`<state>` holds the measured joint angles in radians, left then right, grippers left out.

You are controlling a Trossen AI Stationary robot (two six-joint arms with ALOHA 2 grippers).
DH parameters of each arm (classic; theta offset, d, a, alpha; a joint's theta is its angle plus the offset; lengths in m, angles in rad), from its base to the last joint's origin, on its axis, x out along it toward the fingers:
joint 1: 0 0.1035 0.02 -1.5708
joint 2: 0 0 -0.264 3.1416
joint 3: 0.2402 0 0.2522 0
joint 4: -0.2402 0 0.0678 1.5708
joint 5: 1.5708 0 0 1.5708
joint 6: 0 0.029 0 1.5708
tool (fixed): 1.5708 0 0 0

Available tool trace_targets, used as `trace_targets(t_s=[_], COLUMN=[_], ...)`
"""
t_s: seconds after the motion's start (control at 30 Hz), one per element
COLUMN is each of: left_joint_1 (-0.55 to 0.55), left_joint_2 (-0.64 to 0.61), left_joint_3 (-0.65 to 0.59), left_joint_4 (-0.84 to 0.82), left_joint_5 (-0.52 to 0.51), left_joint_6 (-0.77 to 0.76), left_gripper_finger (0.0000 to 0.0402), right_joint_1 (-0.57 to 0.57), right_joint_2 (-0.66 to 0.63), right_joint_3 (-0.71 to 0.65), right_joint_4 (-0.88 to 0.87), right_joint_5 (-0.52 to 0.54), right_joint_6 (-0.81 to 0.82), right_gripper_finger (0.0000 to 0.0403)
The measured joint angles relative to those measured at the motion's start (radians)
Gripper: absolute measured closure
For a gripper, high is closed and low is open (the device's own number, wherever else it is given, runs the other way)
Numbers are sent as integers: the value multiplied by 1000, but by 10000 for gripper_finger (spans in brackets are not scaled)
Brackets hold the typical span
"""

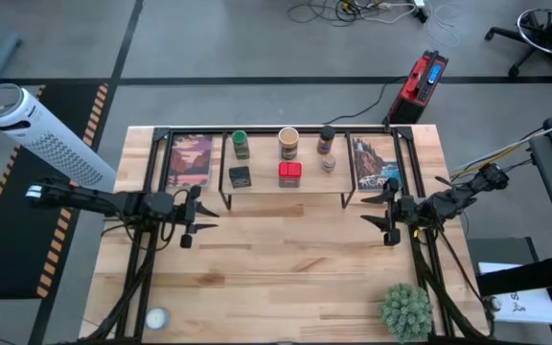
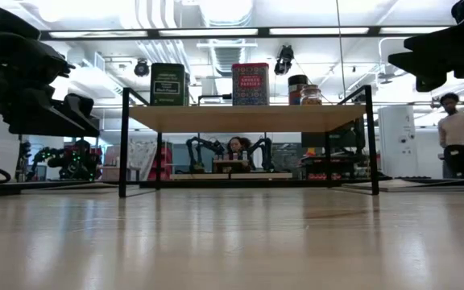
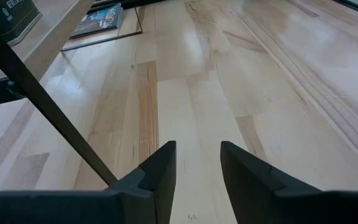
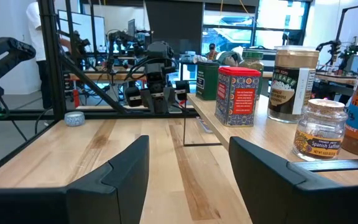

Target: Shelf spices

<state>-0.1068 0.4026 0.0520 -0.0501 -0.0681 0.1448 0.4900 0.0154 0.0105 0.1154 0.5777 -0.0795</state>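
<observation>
Six spices were seen standing on the shelf, between and ahead of the two claws: green-lidded jar, black box, tan jar, red tin, brown bottle and clear jar. In the right wrist view, yellowish contents were visible in the clear jar. The left claw was partly open and empty, off the shelf's left end. The right claw was held partly apart, gripping nothing, off the shelf's right end. A person was shown in the low and right wrist views.
</observation>
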Motion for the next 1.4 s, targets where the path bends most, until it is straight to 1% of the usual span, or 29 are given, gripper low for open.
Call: trace_targets(t_s=[0.97,1.0,1.1,1.13,1.2,1.4], left_joint_1=[0,0,0,0,0,0], left_joint_2=[0,0,0,0,0,0], left_joint_3=[0,0,0,0,0,0], left_joint_4=[0,1,7,7,10,14], left_joint_5=[0,-3,-27,-28,-28,-27], left_joint_6=[2,43,248,294,322,310], left_gripper_finger=[287,287,287,287,287,287], right_joint_1=[0,0,0,0,0,0], right_joint_2=[0,0,0,0,0,0], right_joint_3=[0,0,0,0,0,0], right_joint_4=[0,0,0,0,0,0], right_joint_5=[0,0,0,0,0,0], right_joint_6=[0,0,0,0,0,0], right_gripper_finger=[204,204,204,204,204,204])
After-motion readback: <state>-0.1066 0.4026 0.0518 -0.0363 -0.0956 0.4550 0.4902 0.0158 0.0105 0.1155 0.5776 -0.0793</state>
